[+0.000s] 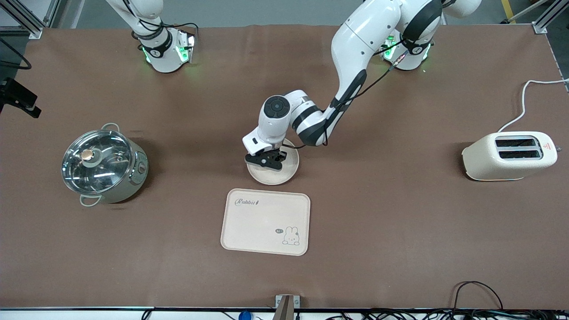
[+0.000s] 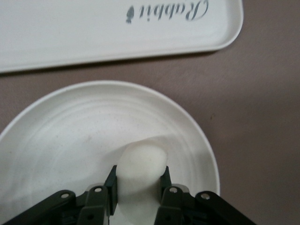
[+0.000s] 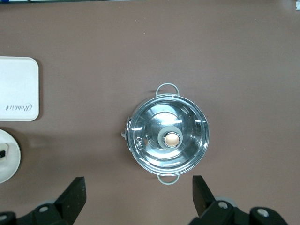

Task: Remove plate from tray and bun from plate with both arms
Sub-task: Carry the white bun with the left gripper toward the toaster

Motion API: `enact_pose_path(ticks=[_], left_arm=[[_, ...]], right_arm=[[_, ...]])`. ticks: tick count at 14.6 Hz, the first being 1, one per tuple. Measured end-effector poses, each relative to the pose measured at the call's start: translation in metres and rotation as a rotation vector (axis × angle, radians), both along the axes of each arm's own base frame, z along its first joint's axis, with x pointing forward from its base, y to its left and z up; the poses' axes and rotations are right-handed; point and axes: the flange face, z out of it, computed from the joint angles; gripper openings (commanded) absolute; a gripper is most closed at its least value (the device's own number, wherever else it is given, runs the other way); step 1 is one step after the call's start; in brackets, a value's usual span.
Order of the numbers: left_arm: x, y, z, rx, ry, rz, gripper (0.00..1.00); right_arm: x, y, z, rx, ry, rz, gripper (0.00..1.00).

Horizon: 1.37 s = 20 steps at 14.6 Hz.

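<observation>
Here the left gripper [image 2: 140, 187] is clamped on the bun [image 2: 140, 168], its black fingers [image 2: 110, 187] pressing the bun's two sides while it sits low in the plate [image 2: 56, 140]. The risk, as I judge it, lies in that squeeze: the bun looks soft and doughy, pale and smooth-skinned, and it already bulges up between the pads, so a firm lift could pinch it out of shape or let it slide free and drop back. A second risk is the plate itself; it is light-looking and shallow, with faint concentric ridges and a raised rim, and if the bun sticks it could tip or be dragged along the brown table cover [image 1: 400, 222].

Just past the plate's rim from the gripper lies the tray [image 1: 265, 221], nearer the front camera, flat and matte cream with rounded corners, cursive lettering and a small rabbit drawing. The plate is already off it.

Well away, the right gripper [image 3: 138, 197] waits with its fingers spread wide, hanging over a steel pot [image 3: 168, 137] with a glass lid. A cream toaster [image 1: 509, 156] stands toward the left arm's end.
</observation>
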Motion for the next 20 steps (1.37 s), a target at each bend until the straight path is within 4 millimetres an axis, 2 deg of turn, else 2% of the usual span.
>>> enact_pose_path(ticks=[3,5,8,10,11,13,14,16,18,20], left_arm=[[0.017,0.003,0.046,-0.032,-0.027,0.057,0.38],[0.044,0.027,0.089,-0.022,-0.037,0.113,0.39],[0.100,0.107,0.161,0.045,-0.017,0.235,0.39],[0.129,0.166,0.192,0.092,0.011,0.316,0.39],[0.141,0.196,0.199,0.115,0.030,0.354,0.38],[0.164,0.256,0.195,0.152,0.067,0.421,0.38],[0.174,0.286,0.185,0.170,0.089,0.440,0.38],[0.186,0.348,0.154,0.208,0.145,0.460,0.39],[0.190,0.406,0.118,0.233,0.202,0.489,0.39],[0.191,0.455,0.079,0.213,0.203,0.533,0.39]], right_arm=[[-0.002,-0.004,-0.001,0.002,0.015,0.008,1.00],[-0.003,-0.003,-0.002,0.004,0.029,0.010,1.00],[-0.006,-0.005,-0.004,0.005,0.045,0.004,1.00],[-0.006,-0.008,-0.005,0.006,0.048,0.000,1.00],[-0.006,-0.009,-0.005,0.009,0.047,-0.003,1.00],[-0.006,-0.015,-0.006,0.018,0.047,-0.014,1.00],[-0.006,-0.019,-0.007,0.021,0.047,-0.022,1.00],[-0.006,-0.027,-0.008,0.026,0.042,-0.036,1.00],[-0.005,-0.033,-0.011,0.043,0.041,-0.045,1.00],[-0.005,-0.034,-0.015,0.061,0.045,-0.035,1.00]])
